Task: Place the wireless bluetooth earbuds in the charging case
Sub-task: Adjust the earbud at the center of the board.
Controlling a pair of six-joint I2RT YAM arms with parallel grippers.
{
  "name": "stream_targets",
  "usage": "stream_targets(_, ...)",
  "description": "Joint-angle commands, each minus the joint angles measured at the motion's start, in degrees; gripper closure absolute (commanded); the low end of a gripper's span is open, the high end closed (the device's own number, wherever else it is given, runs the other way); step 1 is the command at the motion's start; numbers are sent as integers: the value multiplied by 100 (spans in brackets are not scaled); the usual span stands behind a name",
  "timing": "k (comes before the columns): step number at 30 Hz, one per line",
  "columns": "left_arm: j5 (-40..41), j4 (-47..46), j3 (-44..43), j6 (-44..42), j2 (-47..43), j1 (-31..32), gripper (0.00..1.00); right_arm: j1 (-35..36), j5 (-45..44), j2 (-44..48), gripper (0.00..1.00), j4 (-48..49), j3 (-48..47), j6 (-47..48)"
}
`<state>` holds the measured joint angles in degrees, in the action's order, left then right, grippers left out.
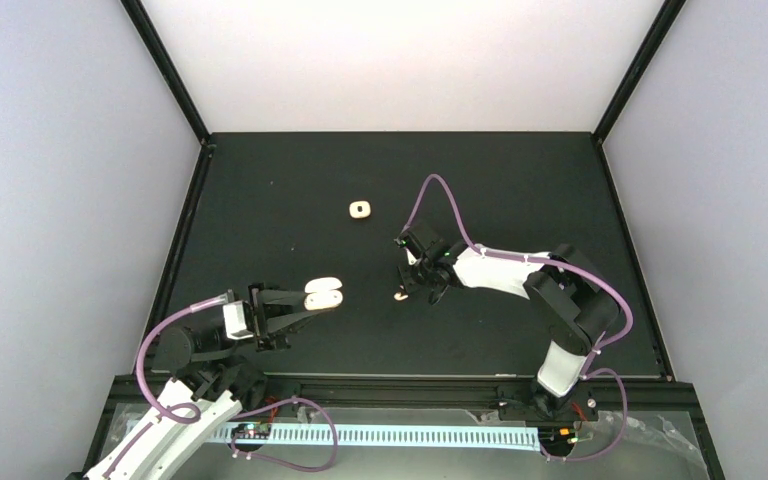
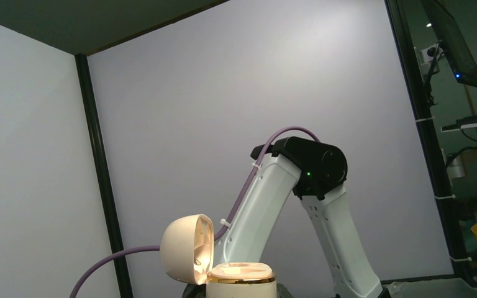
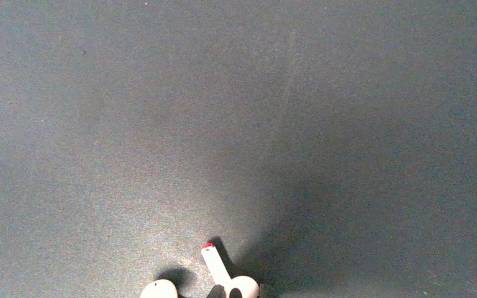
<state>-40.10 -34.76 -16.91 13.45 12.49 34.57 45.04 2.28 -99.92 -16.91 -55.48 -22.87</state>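
Observation:
The cream charging case [image 1: 323,294] is held off the mat, my left gripper [image 1: 310,300] shut on its base. Seen from the left wrist, the case [image 2: 242,280] has a gold rim and its lid [image 2: 186,248] is swung open to the left; both sockets look empty. My right gripper [image 1: 407,290] is down on the mat over the earbuds [image 1: 400,296]. In the right wrist view one earbud [image 3: 223,272] with a red-tipped stem lies with its head between my dark fingertips [image 3: 217,292], which press against it. A second earbud [image 3: 158,290] lies just to its left, free.
A small cream square object [image 1: 360,209] lies on the black mat [image 1: 520,180] farther back, apart from both arms. Grey walls and black posts bound the mat. The right arm [image 2: 310,205] stands behind the open case in the left wrist view.

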Motion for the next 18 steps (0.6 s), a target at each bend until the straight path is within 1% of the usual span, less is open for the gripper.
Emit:
stream_targets(1, 21, 65, -129, -99, -53, -25, 98, 45, -288, 105, 91, -254, -82, 164)
stream_targets(5, 19, 96, -129, -109, -60, -21, 99, 46, -497, 239, 93, -376, -62, 455)
stream_targets(12, -7, 57, -129, -102, 17, -21, 99, 49, -1370, 473, 95, -792, -100, 1396)
stream_targets(18, -28, 101, -129, -106, 30, -21, 98, 44, -1553, 806, 99, -675, 17, 1528)
